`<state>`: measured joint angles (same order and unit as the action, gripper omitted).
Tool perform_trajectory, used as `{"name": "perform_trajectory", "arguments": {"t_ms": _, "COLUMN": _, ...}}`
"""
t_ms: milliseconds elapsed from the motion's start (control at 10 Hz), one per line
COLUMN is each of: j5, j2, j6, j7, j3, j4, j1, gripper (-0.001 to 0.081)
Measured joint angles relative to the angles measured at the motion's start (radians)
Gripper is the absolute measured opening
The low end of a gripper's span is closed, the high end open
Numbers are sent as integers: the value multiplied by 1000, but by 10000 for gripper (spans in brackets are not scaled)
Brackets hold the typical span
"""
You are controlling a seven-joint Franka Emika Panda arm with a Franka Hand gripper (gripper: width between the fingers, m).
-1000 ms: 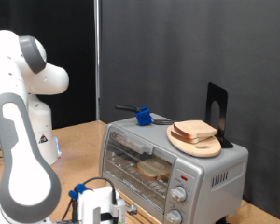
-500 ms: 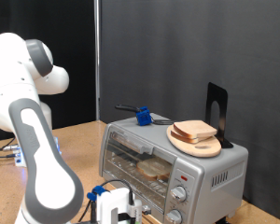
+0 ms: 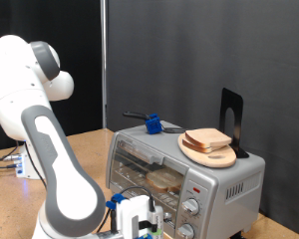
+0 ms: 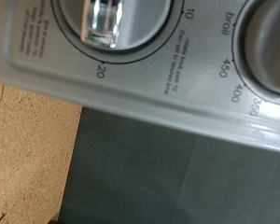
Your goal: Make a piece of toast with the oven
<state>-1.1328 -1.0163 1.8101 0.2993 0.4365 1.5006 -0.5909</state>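
Toast (image 3: 165, 180) lies inside the oven (image 3: 204, 174); another tops it.

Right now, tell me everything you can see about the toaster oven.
The oven is a small boxy silver toaster oven that looks like metal, standing on the wooden table. Its glass door is shut, with a slice of bread visible inside on the rack. Two round knobs sit at its front, the exterior view's right; the wrist view shows dial numbers and "broil". A wooden plate of bread rests on top. The hand is close to its front.
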Motion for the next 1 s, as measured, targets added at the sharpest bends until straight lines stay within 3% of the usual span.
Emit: {"name": "perform_trajectory", "arguments": {"t_ms": 1000, "j5": -26, "j2": 0, "j6": 55, "j7": 16, "j3": 38, "j4": 29, "j1": 9, "gripper": 805}}
